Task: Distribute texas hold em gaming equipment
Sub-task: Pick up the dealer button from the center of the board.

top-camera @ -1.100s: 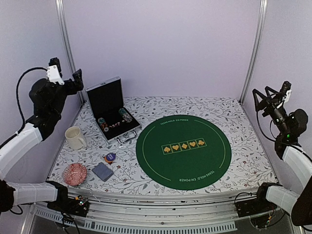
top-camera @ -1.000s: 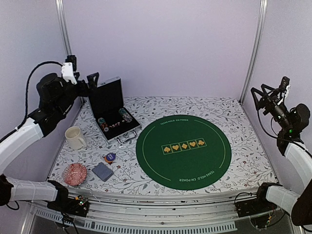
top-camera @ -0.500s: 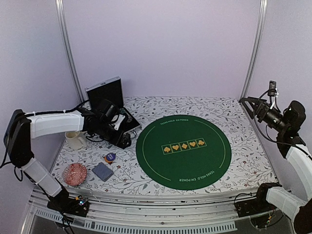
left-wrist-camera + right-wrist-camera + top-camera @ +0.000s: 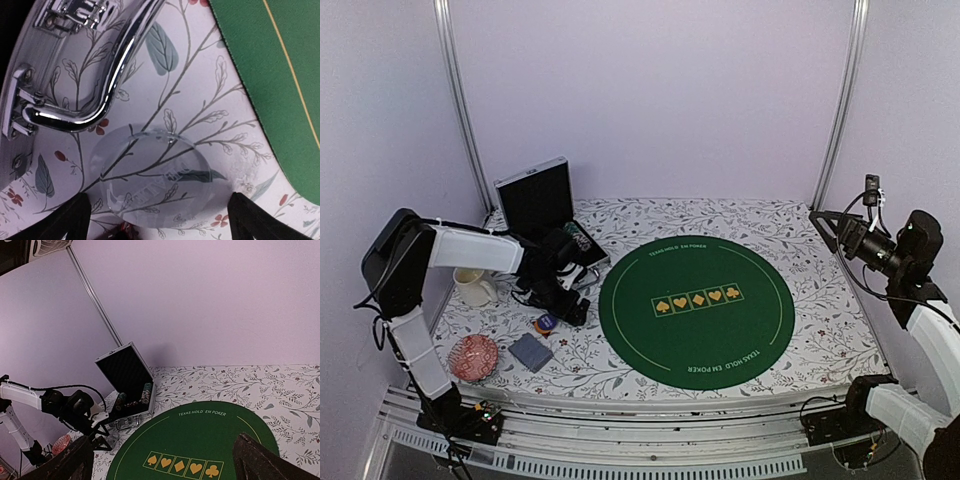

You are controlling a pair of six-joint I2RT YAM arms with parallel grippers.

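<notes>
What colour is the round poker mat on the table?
The mat is dark green with yellow markings; the top external view shows it best.

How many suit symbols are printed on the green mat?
5 suit symbols in one row across the centre of the green mat: spade, heart, diamond, second heart, club, left to right. None hidden.

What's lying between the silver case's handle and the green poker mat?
A clear round disc with faint lettering, flat on the flowered cloth, under the open left gripper. The left wrist view shows it.
</notes>
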